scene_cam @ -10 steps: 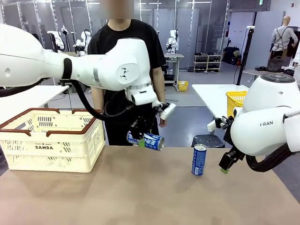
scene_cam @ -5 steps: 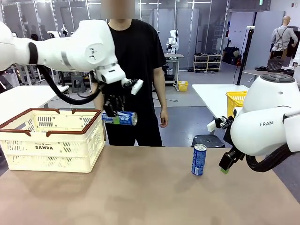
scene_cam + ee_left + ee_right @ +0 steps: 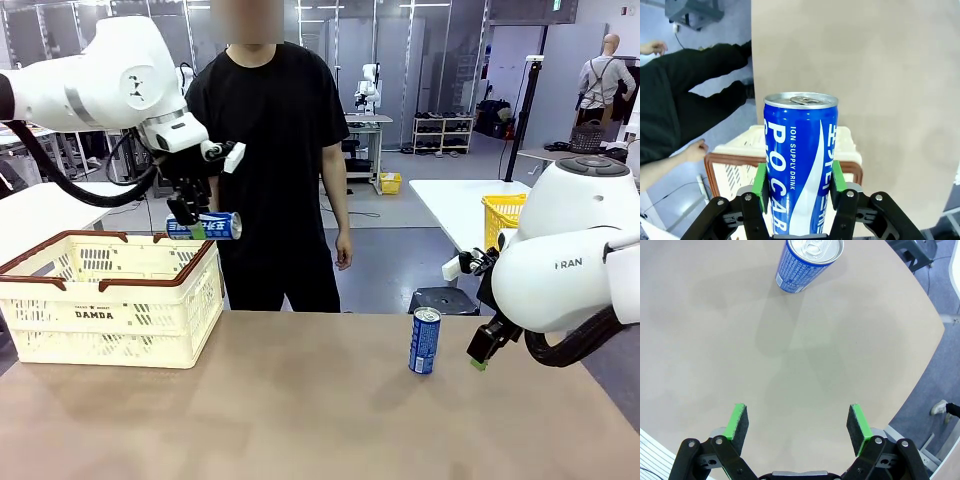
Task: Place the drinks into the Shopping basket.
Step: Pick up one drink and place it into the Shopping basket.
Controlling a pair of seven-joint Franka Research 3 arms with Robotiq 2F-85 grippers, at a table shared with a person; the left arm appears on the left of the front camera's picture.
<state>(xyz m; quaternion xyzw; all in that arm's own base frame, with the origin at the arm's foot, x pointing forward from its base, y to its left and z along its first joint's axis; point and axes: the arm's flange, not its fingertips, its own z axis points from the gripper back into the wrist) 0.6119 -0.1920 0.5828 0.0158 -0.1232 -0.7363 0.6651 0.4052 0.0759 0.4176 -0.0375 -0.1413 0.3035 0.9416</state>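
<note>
At the desk's [image 3: 300, 420] left edge sits the slotted cream plastic Shopping basket [image 3: 60, 340], brown-red rimmed. Above its right rim, the left claw [image 3: 797, 176] clamps a smooth blue can [image 3: 212, 226] lying sideways. A second blue can [image 3: 425, 341] stands near the right edge, beside the right claw [image 3: 798, 422], spread wide and empty.

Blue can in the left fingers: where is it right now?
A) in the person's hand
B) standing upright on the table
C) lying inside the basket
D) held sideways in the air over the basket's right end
D: the left gripper has its fingers shut on the blue can, which lies sideways in the air above the right end of the Shopping basket.
</note>
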